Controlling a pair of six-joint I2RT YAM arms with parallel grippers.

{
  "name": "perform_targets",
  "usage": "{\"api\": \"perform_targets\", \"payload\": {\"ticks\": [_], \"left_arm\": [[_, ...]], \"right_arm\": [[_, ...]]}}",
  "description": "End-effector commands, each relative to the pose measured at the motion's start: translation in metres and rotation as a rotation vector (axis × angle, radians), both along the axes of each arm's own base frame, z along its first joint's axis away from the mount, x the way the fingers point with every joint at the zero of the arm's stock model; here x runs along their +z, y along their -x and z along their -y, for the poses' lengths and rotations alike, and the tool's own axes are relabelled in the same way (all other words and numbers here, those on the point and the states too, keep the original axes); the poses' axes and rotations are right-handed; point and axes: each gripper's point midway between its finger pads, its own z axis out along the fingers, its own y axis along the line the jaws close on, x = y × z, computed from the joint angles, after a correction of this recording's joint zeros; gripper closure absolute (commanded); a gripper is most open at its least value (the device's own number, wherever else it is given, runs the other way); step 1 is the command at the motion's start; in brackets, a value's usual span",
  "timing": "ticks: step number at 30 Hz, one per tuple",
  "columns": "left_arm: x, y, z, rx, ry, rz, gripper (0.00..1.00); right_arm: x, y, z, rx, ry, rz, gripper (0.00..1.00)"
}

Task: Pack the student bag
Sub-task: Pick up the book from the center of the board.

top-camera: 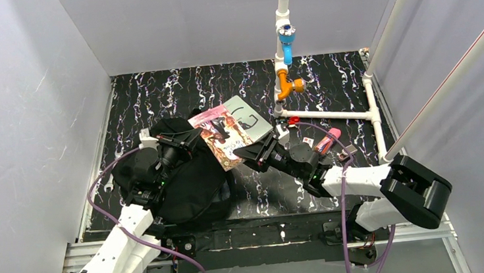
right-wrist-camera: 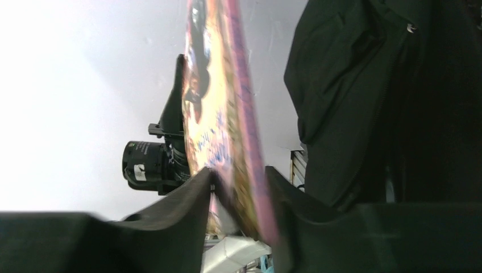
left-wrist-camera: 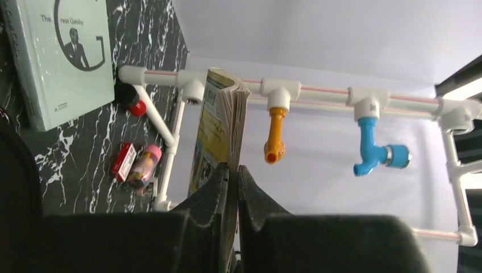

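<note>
The black student bag (top-camera: 184,188) lies at the left of the marbled mat and fills the right of the right wrist view (right-wrist-camera: 398,102). A colourful pink paperback (top-camera: 223,135) is held above its right edge. My left gripper (top-camera: 195,140) is shut on the book's left side; in the left wrist view the jaws (left-wrist-camera: 234,169) pinch a thin part of the book (left-wrist-camera: 219,125). My right gripper (top-camera: 248,150) clamps the book's near right corner; its fingers (right-wrist-camera: 239,173) stand either side of the blurred book (right-wrist-camera: 221,114).
A pale green Great Gatsby book (top-camera: 251,116) lies flat behind the paperback. A white pipe frame (top-camera: 330,114) carries an orange tap (top-camera: 286,86) and a blue tap (top-camera: 287,43). A red box (top-camera: 308,142) and a pink-capped tube (top-camera: 328,141) lie at the right. A wrench (top-camera: 108,182) lies at the left edge.
</note>
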Motion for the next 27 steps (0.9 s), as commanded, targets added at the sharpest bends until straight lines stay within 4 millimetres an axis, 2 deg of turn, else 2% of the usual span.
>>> {"api": "perform_targets", "payload": {"ticks": [1,3,4,6,8,11,14,18,20,23,27], "left_arm": [[0.020,0.019,0.022,-0.163,-0.051,0.080,1.00],[0.008,0.027,0.028,-0.212,-0.083,0.069,1.00],[0.001,0.032,0.030,-0.243,-0.109,0.055,0.93],[-0.026,0.045,0.032,-0.311,-0.220,-0.013,0.71],[-0.063,0.062,0.019,-0.343,-0.402,-0.147,0.53],[-0.096,0.088,-0.007,-0.388,-0.646,-0.267,0.31],[-0.097,0.102,-0.023,-0.432,-0.808,-0.253,0.27],[-0.072,0.110,-0.019,-0.565,-0.910,-0.134,0.27],[-0.066,0.114,-0.018,-0.645,-1.026,-0.091,0.31],[-0.067,0.114,-0.024,-0.710,-1.353,-0.062,0.30],[-0.093,0.126,-0.002,-0.968,-1.617,-0.102,0.30]], "right_arm": [[0.054,0.002,0.000,0.003,-0.190,0.087,0.63],[0.046,0.000,0.008,-0.030,-0.182,0.078,0.83],[0.043,0.000,0.013,-0.047,-0.179,0.078,0.98],[0.034,0.001,0.023,-0.067,-0.153,0.090,0.99],[0.017,0.004,0.031,-0.070,-0.064,0.100,0.99],[-0.034,0.011,0.045,-0.049,0.213,0.054,0.99],[-0.064,0.026,0.071,-0.049,0.333,0.041,0.99],[-0.088,0.042,0.097,-0.019,0.491,0.073,0.99],[-0.093,0.045,0.106,-0.017,0.553,0.086,0.99],[-0.090,0.041,0.117,-0.063,0.583,0.106,0.99],[-0.086,0.036,0.120,-0.111,0.553,0.094,0.99]]}}
